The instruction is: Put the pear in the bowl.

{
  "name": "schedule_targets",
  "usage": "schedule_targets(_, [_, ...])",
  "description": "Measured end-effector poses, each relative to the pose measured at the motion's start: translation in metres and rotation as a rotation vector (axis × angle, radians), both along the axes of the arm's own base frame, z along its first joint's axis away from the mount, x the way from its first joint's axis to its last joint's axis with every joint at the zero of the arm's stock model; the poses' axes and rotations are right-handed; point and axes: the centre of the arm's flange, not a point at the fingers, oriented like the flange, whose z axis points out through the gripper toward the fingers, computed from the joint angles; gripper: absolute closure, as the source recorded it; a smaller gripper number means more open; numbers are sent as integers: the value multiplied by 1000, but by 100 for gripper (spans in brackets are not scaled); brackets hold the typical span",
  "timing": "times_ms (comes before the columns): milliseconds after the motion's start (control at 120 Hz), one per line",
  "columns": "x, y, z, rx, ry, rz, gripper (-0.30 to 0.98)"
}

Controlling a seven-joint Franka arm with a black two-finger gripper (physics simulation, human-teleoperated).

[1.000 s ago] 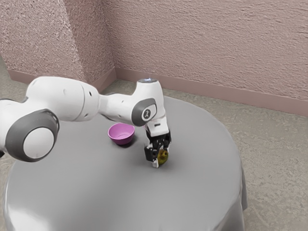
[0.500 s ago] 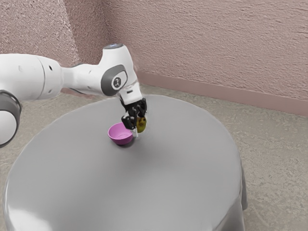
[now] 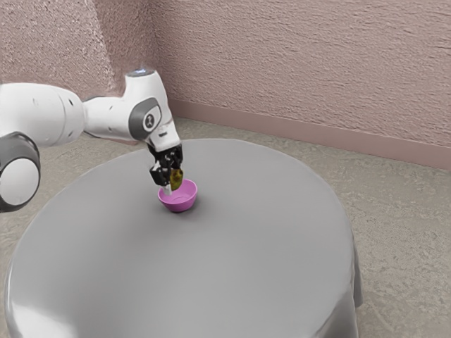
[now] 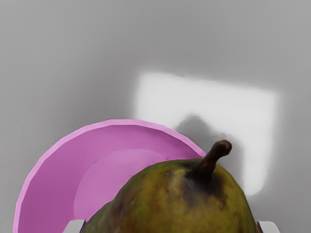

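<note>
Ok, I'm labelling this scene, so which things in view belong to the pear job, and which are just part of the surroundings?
Part of the job:
pear, the thing to be placed
bowl, where it should go
tool, shut on the pear

Just there:
table, with the bowl standing on it
wall
floor

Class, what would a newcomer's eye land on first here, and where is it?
First, the bright pink round bowl on the round, grey-clothed table. Next, the mottled green-brown pear with its dark stem, held in the black two-finger gripper and overlapping the bowl in both views.
</note>
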Motion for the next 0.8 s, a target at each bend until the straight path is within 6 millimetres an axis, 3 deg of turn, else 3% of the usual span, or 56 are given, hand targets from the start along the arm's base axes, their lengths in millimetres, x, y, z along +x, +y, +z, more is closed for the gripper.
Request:
schedule_targets(233, [4,1,-7,-6,10,-7,22])
schedule_targets(400, [3,2,5,-10,1,-7,10])
schedule_targets(533, [-30,-10,75,-24,-13,25,5])
schedule_targets(708, [-104,-24,216,-40,-44,94,2])
schedule_targets(800, [-141,-26,269,-47,-56,146,2])
